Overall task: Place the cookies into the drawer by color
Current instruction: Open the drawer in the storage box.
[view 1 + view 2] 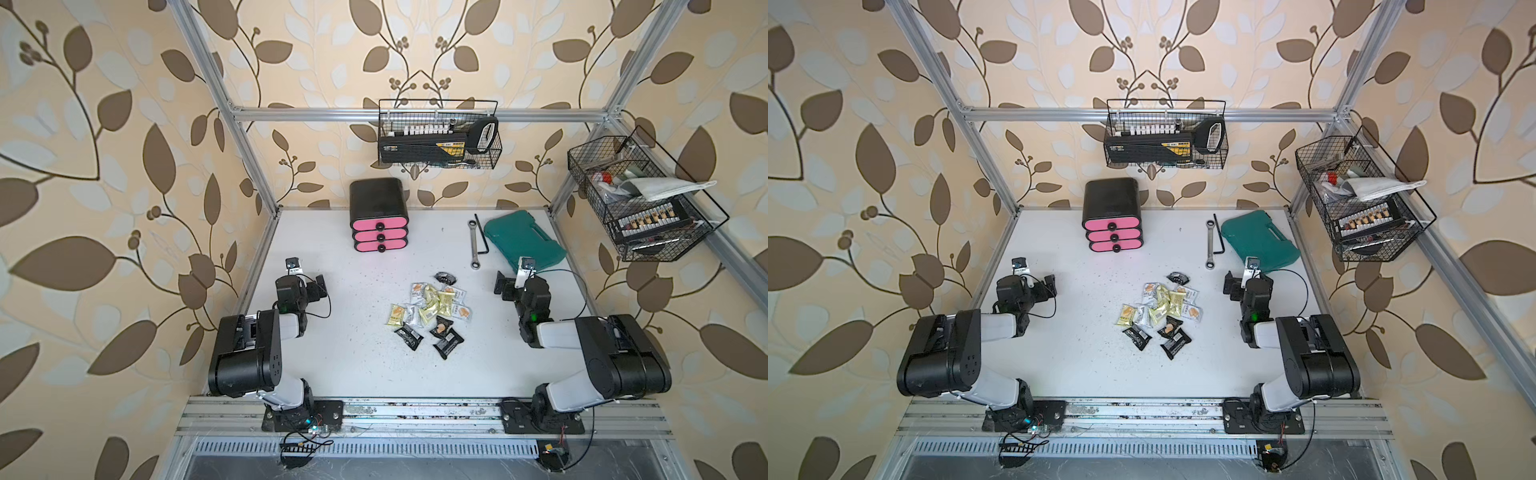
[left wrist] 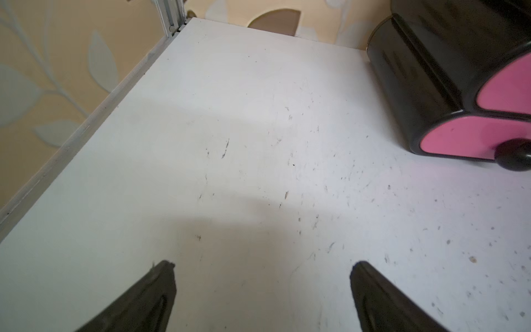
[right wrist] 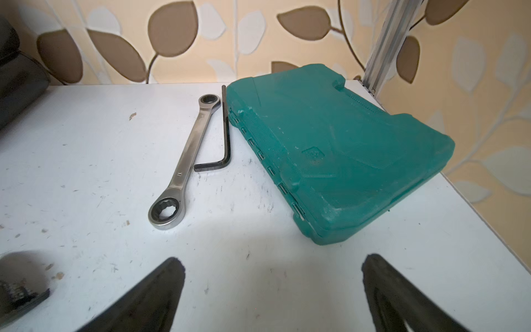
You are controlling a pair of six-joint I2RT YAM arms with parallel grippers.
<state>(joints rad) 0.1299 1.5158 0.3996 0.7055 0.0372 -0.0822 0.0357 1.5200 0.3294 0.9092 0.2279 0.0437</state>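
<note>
The left claw [image 2: 261, 268] is wide and empty. The drawer [image 1: 379, 232] sits shut at the back. The cookies [image 1: 430, 309] lie piled in the middle; a grab might catch two colors. The right claw [image 3: 273, 266] is wide, empty too.
</note>
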